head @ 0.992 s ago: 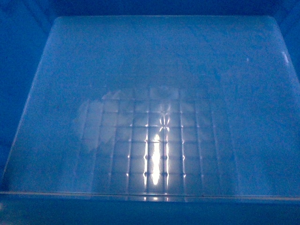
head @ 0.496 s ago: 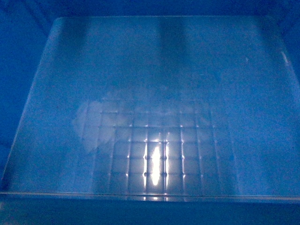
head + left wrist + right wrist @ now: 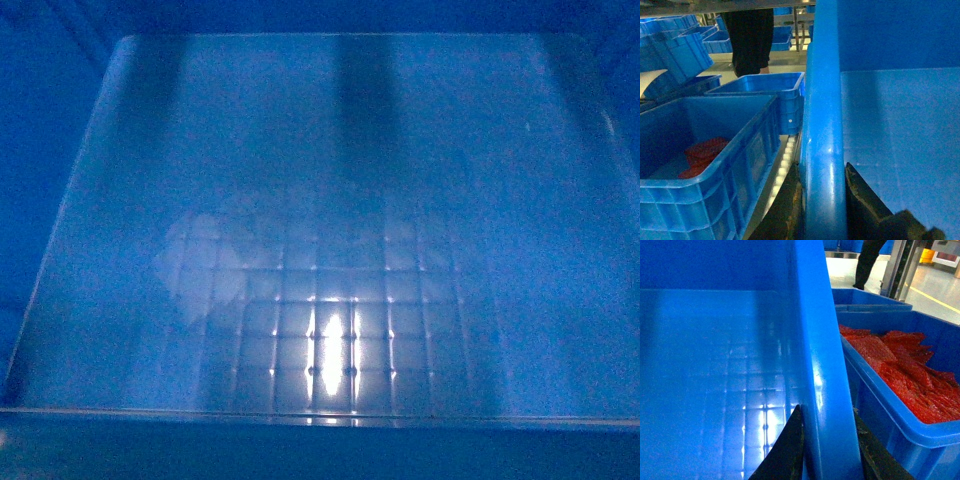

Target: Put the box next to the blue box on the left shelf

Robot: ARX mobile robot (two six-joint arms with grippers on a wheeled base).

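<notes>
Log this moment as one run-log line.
left gripper: shut on box rim | right gripper: shut on box rim | box: empty | neighbour crates: both sides | rollers: visible

The box [image 3: 320, 230] fills the head view, its floor bare and open. The left end effector [image 3: 822, 200] straddles the box's left wall, the right end effector [image 3: 827, 445] its right wall. Just left stands a crate [image 3: 705, 165] holding red bags [image 3: 702, 155], with only a narrow strip of shelf rollers [image 3: 782, 167] between. Another crate [image 3: 770, 95] sits behind it. Close on the right, a crate of red packets [image 3: 900, 370] leaves almost no gap. A person [image 3: 747, 35] stands beyond.
</notes>
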